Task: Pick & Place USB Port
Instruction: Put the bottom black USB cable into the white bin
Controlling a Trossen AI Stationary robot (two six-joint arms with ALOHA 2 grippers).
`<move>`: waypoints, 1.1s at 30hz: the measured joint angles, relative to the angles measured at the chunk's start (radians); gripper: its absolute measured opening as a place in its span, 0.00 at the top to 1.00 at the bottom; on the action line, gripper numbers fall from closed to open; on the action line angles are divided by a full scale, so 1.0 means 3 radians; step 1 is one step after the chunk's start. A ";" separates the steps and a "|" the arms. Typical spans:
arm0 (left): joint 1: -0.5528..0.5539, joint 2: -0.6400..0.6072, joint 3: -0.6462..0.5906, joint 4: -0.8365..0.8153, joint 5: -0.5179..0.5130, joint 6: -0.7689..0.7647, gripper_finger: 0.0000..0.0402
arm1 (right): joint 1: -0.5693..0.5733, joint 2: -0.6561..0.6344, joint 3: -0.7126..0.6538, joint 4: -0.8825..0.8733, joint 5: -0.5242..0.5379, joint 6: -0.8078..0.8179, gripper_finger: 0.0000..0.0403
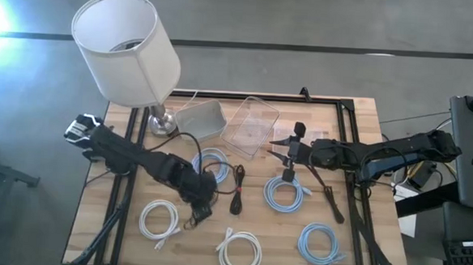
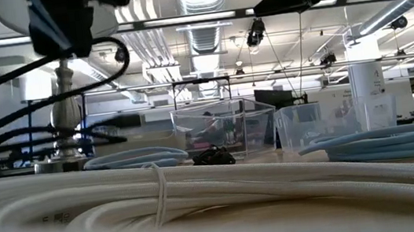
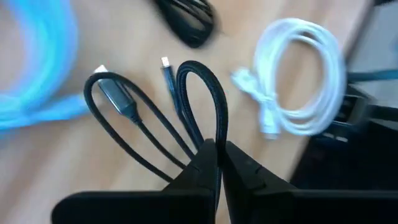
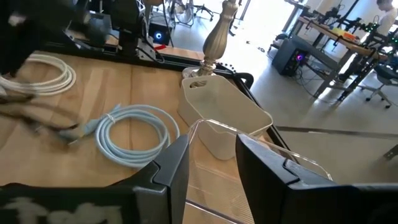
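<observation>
The left gripper (image 3: 217, 152) pinches a thin black cable (image 3: 205, 93) tight between its fingers. The cable hangs in loops just above the wooden table (image 1: 356, 163), near the middle, well in front of the lamp (image 1: 127, 50). A white cable coil (image 3: 305, 81) lies close by. The right gripper (image 4: 211, 155) has its fingers spread apart, over the clear boxes.

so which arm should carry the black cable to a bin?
Left. Its gripper is already shut on the black cable. The right gripper is open and empty, over the clear bins.
</observation>
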 joint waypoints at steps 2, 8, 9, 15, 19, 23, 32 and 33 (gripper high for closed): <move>0.0000 0.0000 0.0254 -0.0407 -0.0309 0.0073 0.97 | 0.0000 0.0000 0.0000 0.0000 -0.0001 -0.0033 0.68; 0.0006 -0.0005 0.0693 -0.0924 -0.1271 0.0366 0.97 | 0.0000 0.0000 0.0000 0.0000 -0.0003 -0.0053 0.68; 0.0010 -0.0005 0.0717 -0.0924 -0.1409 0.0438 0.97 | 0.0000 0.0000 0.0000 0.0000 -0.0003 -0.0053 0.68; 0.0113 -0.0005 0.0742 -0.0935 -0.1885 0.0791 0.97 | 0.0000 0.0000 0.0000 0.0000 -0.0003 -0.0050 0.68; 0.0159 -0.0004 0.0824 -0.0938 -0.2015 0.0940 0.97 | 0.0000 0.0000 0.0000 0.0000 -0.0003 -0.0050 0.68; 0.0155 -0.0004 0.0979 -0.0934 -0.2317 0.1127 0.97 | 0.0000 0.0000 0.0000 0.0000 -0.0003 -0.0066 0.68; 0.0340 -0.0004 0.0867 -0.0939 -0.2789 0.1537 0.97 | 0.0000 0.0000 -0.0001 0.0000 -0.0003 -0.0064 0.68; 0.0384 -0.0004 0.0828 -0.0939 -0.2817 0.1561 0.97 | -0.0001 0.0000 -0.0001 -0.0001 -0.0003 -0.0064 0.68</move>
